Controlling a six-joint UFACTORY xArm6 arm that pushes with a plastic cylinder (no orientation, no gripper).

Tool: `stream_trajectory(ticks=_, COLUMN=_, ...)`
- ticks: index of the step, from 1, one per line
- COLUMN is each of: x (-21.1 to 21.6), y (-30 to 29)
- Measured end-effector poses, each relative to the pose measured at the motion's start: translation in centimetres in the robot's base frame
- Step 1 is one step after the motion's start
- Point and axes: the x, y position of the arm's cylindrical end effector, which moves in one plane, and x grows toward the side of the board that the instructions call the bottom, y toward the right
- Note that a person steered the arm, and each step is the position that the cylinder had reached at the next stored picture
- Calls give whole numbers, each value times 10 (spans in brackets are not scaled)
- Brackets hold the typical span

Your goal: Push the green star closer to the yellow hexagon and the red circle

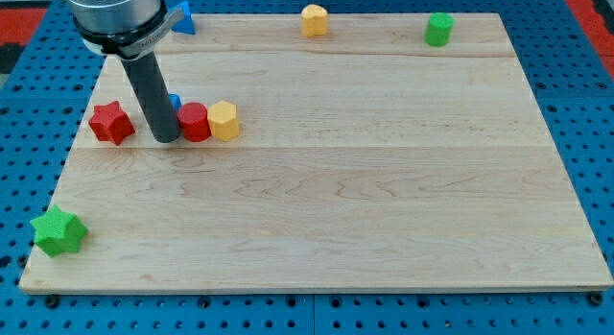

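The green star [59,231] lies near the board's bottom left corner. The red circle [195,121] and the yellow hexagon [224,120] sit side by side, touching, in the upper left part of the board. My tip [165,138] rests on the board just left of the red circle, touching or almost touching it. It is far above and to the right of the green star. A small blue block [175,103] peeks out behind the rod.
A red star [111,122] lies left of the rod. A blue block [183,21] sits at the top left edge, a yellow block [315,20] at the top middle, and a green block [439,29] at the top right. The wooden board [384,181] lies on a blue pegboard.
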Motion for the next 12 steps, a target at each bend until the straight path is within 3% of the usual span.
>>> stream_trajectory(ticks=3, x=-1, y=-6)
stream_trajectory(ticks=4, x=20, y=7)
stream_trajectory(ticks=5, x=114, y=-5)
stream_trajectory(ticks=6, x=187, y=-62)
stream_trajectory(ticks=7, x=186, y=-129)
stream_trajectory(ticks=8, x=165, y=-132)
stream_trajectory(ticks=9, x=153, y=-79)
stream_trajectory(ticks=10, x=118, y=-71)
stream_trajectory(ticks=12, x=98, y=-48)
